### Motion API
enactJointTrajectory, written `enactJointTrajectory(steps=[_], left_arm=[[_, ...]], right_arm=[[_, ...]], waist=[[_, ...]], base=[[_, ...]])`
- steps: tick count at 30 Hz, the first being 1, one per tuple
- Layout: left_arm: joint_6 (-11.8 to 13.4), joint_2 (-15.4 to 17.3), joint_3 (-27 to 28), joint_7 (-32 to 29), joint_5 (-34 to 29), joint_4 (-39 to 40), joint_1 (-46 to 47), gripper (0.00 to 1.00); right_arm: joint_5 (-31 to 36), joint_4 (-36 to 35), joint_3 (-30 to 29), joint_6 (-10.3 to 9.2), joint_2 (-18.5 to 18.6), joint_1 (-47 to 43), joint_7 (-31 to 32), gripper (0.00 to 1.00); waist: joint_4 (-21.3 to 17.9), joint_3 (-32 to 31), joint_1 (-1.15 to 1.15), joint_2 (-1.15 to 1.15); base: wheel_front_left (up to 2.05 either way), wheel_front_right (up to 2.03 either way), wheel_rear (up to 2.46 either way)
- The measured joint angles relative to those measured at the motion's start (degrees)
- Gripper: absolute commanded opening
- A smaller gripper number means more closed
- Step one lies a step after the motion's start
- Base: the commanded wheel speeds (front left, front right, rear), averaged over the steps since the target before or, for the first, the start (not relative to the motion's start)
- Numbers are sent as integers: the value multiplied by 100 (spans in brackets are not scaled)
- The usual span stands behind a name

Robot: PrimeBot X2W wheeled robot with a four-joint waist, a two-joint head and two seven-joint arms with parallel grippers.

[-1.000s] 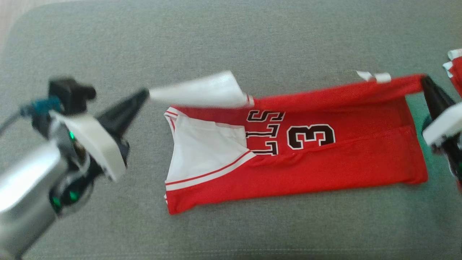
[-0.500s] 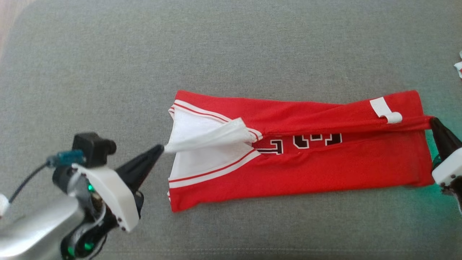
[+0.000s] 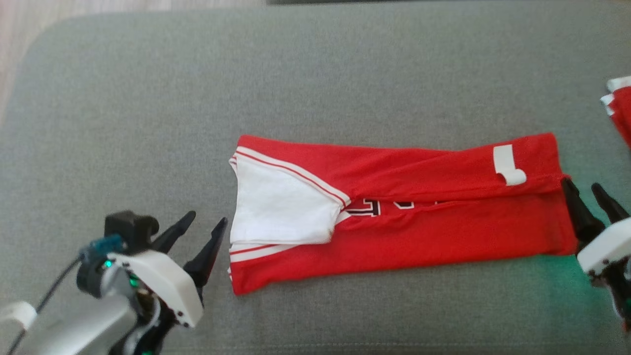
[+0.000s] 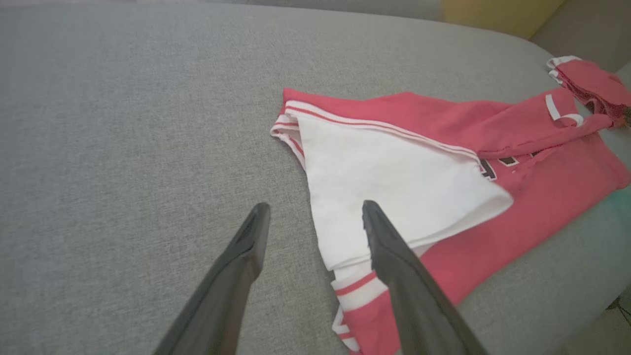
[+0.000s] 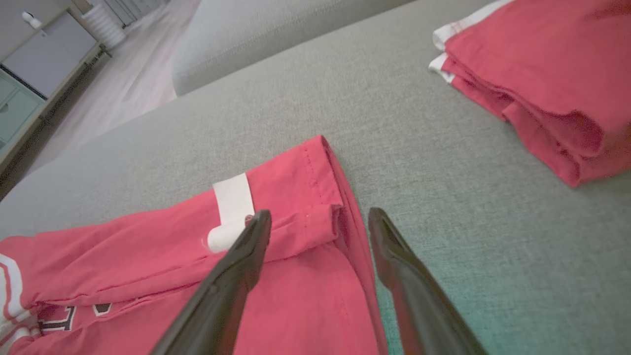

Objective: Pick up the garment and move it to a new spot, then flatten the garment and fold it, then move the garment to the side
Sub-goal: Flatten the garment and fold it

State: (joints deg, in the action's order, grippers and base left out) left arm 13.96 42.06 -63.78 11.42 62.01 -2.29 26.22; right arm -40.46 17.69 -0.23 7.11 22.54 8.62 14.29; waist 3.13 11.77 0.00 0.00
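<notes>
The garment [image 3: 404, 231] is a red jersey with white trim, folded lengthwise into a long band across the grey cushion [image 3: 345, 74]. Its upper flap lies over the black lettering, and a white tag [image 3: 508, 165] shows near the right end. My left gripper [image 3: 207, 219] stands open just left of the white collar end, with nothing between its fingers. In the left wrist view the left gripper [image 4: 315, 207] straddles the edge of the garment [image 4: 443, 162]. My right gripper [image 3: 580, 183] is open at the right hem. In the right wrist view the right gripper [image 5: 319, 213] hovers over the garment's corner [image 5: 296, 276].
A second folded red garment [image 3: 622, 106] lies at the cushion's far right edge and shows large in the right wrist view [image 5: 542, 74]. Wooden floor [image 3: 29, 15] lies beyond the cushion's rounded upper left corner. Bare grey cushion stretches behind and in front of the jersey.
Both grippers have opened and let go of the upper flap, which now lies folded down over the jersey. The left arm has come lower and toward the front.
</notes>
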Motion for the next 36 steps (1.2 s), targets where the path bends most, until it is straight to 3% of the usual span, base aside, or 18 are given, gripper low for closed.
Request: enactJointTrajectory(steps=[6,12,20,27,36], left_arm=[[510,-480,513,280,-331,-171,-612,100],[879,-1292,1919,287,-1713,75,-1640,100],[764,-2309,3259,287,-3337,286,-2997,100],[431,-2967,3713,287,-4604,399,-3444,100],[46,-3172,3685,287,-5475,446,-3578,100]], right_arm=[[304,-198,-158,0,-316,-419,-563,100],[761,-40,-160,0,-734,-776,-1210,100],[1381,372,-402,0,-1071,-859,-1918,100],[1503,855,-524,0,-1247,-886,-1982,100],[1930,1691,-1317,0,-1225,-295,-1715,100]], waist=[[-7,-423,0,0],[10,-867,-1,0],[175,-1201,-1,0],[399,-1300,0,0],[680,-1206,0,0]], base=[[0,0,0],[0,0,0],[0,0,0],[0,0,0],[0,0,0]])
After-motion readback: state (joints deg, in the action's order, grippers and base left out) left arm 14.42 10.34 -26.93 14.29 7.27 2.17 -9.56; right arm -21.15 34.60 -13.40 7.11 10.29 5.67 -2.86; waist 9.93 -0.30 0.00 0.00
